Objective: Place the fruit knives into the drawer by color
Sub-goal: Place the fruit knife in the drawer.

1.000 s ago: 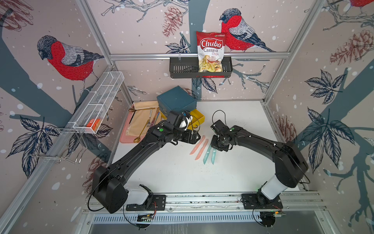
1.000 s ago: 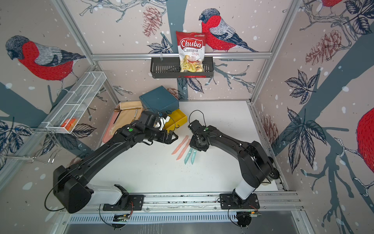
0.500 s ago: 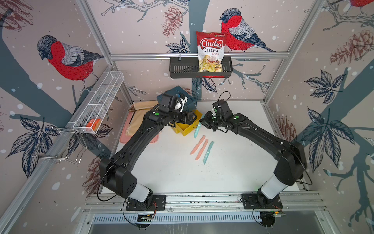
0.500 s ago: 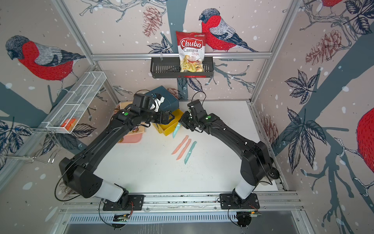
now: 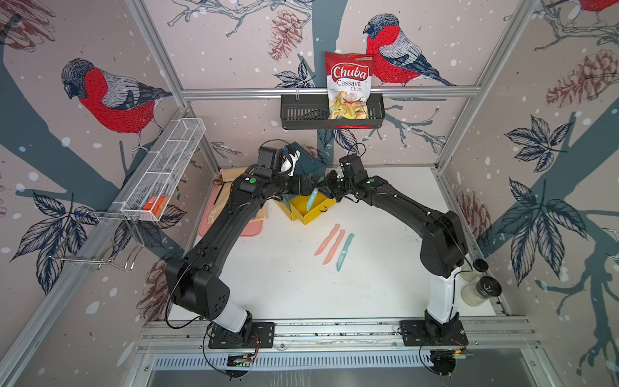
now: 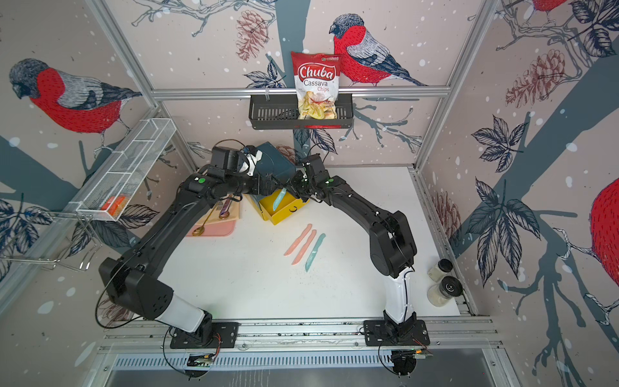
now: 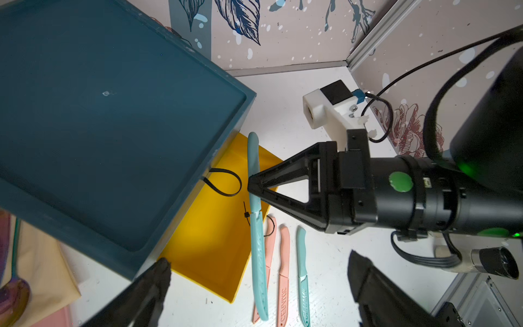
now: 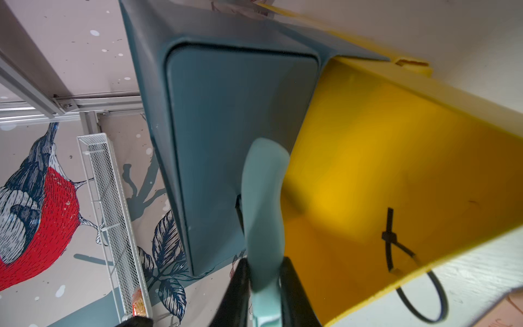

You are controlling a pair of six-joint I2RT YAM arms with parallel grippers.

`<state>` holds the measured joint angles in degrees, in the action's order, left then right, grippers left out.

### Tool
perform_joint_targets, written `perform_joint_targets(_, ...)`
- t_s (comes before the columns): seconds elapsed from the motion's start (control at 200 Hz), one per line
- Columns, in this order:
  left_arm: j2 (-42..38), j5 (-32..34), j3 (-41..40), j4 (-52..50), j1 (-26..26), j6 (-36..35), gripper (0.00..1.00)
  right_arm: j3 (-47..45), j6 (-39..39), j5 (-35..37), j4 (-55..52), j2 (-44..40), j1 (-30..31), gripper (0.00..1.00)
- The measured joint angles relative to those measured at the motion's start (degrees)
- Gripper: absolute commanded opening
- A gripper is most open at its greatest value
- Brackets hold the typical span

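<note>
My right gripper (image 8: 264,266) is shut on a teal fruit knife (image 5: 313,198) and holds it steeply tilted over the open yellow drawer (image 5: 301,215), lower end pointing into it. That drawer sticks out of the dark teal chest (image 6: 274,164) at the back of the table. In the left wrist view the right fingertips (image 7: 252,184) pinch the knife (image 7: 256,226) nearer its upper end. My left gripper (image 7: 259,262) is open and empty above the chest's top. Two pink knives (image 5: 327,239) (image 5: 334,247) and one teal knife (image 5: 345,251) lie side by side on the white table.
A pink tray (image 6: 214,231) with metal cutlery and a beige cloth lies left of the chest. A black wall basket (image 5: 301,114) holds a chips bag. A white mesh shelf (image 5: 167,167) hangs on the left wall. Two jars (image 5: 480,288) stand at the right front.
My right gripper lifted one teal knife from the row on the table and carried it back over the drawer. The yellow drawer came further out, and my left gripper rose above the chest.
</note>
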<state>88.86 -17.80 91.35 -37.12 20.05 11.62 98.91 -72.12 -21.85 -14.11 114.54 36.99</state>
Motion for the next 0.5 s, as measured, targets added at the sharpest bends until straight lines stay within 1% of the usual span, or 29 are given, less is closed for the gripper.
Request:
perform_joint_targets(0.035, 0.0, -0.02, -0.24, -0.02, -0.13, 0.0, 0.99, 0.22, 0.0, -0.24, 0.33, 0.61, -0.09, 0.39)
perform_joint_targets(0.155, 0.04, -0.28, -0.5, 0.0, -0.37, 0.02, 0.99, 0.39, -0.22, -1.09, 1.73, 1.79, -0.52, 0.4)
perform_joint_targets(0.305, 0.39, -1.53, -0.74, 0.02, -0.44, 0.26, 0.99, -0.5, -0.24, -1.86, 4.87, 1.68, -1.05, 0.4)
perform_joint_targets(0.435, -0.17, -2.78, -2.34, 0.85, -0.44, 0.61, 0.99, -4.46, 0.09, -1.9, 4.87, -2.29, -0.92, 0.39)
perform_joint_targets(0.5, -1.05, -3.61, -3.96, 0.85, -0.07, 1.05, 0.99, -6.12, 1.33, -1.84, 3.02, -5.14, -0.5, 0.38)
